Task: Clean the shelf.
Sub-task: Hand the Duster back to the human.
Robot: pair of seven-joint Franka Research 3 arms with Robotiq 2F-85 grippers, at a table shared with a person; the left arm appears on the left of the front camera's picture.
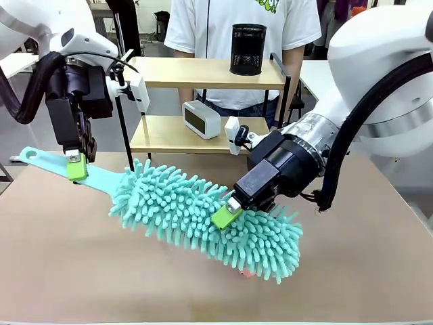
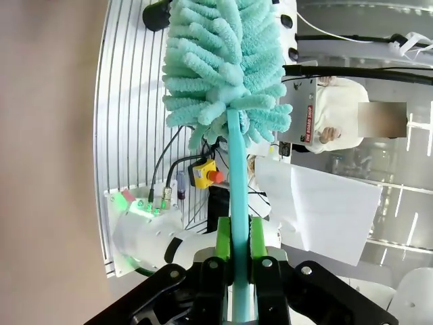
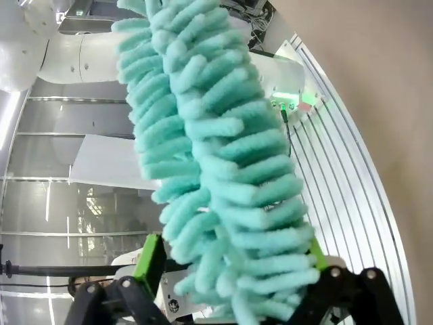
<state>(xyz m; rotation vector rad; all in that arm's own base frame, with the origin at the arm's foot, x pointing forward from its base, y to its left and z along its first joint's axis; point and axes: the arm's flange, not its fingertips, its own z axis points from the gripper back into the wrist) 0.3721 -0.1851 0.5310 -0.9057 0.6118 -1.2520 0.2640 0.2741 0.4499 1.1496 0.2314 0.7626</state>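
The shelf (image 1: 203,73), two light wooden boards in a thin black frame, stands at the far side of the table. A teal fluffy duster (image 1: 203,213) hangs slanted well above the tabletop. My left gripper (image 1: 76,166) is shut on its flat handle (image 1: 47,161); in the left wrist view the green pads (image 2: 222,238) clamp the handle (image 2: 237,169). My right gripper (image 1: 237,210) stands open around the duster's head. In the right wrist view the head (image 3: 210,135) runs between the wide-spread fingers of that gripper (image 3: 233,257).
A black mesh cup (image 1: 248,49) stands on the shelf's top board and a white clock (image 1: 201,119) on the lower one. A person in a white shirt (image 1: 223,20) stands behind the shelf. The brown tabletop (image 1: 67,264) is bare in front.
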